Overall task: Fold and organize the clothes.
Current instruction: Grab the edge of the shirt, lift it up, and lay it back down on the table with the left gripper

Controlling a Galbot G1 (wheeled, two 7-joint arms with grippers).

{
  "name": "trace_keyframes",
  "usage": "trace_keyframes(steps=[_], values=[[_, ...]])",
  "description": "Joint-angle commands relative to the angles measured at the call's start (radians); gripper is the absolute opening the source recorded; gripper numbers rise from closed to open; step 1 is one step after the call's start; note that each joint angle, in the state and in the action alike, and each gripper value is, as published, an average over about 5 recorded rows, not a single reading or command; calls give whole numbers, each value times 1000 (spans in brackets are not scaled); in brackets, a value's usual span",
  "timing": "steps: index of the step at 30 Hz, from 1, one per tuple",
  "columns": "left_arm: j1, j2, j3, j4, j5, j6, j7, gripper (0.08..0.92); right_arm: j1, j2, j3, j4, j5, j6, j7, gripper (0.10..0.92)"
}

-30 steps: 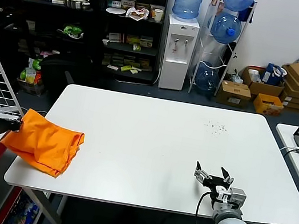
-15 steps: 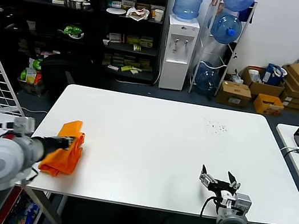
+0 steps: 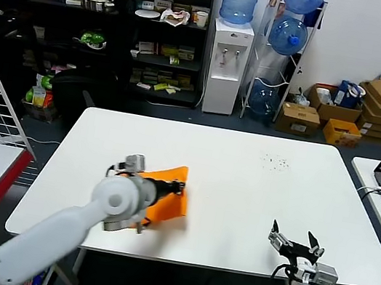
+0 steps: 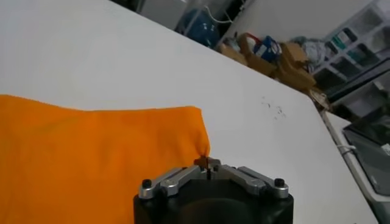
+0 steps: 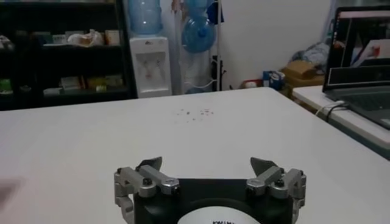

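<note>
Head view, left end effector (image 3: pixel 181 185) pinching T-shirt (image 3: pixel 163 200) edge, mid-table (image 3: pixel 240 195)

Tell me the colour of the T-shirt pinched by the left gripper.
Bright orange T-shirt, plain where visible; clearest in the left wrist view.

Dark shelves (image 3: pixel 86 21) behind white table (image 3: pixel 240 195)

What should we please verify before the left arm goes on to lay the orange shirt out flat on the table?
1. Left gripper jaws pinched on the bright orange soft-fabric T-shirt: ok.
2. Shirt fully on the white rectangular table: ok.
3. Shirt spread flat: not ok, bunched.
4. Right gripper jaws open, near the front right edge, apart from the shirt: ok.
5. Which side has the lettering: cannot tell.
</note>
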Motion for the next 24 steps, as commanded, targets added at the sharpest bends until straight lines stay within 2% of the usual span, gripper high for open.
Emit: trace_keyframes(steps=[1, 8, 17, 21, 24], values=[[-140, -398, 168, 332, 145, -12, 23, 92, -50, 0, 74, 72, 22, 5, 4, 921], [-143, -446, 177, 366, 177, -18, 27, 92, -76, -18, 115, 133, 53, 3, 5, 921], [-138, -475, 193, 382, 223, -26, 50, 92, -99, -30, 151, 190, 72, 5, -4, 921], [-131, -476, 188, 368, 279, -47, 88, 92, -101, -33, 168, 199, 69, 46, -51, 921], [-120, -470, 170, 339, 333, -80, 108, 123, -94, -42, 176, 197, 66, 90, -108, 921]])
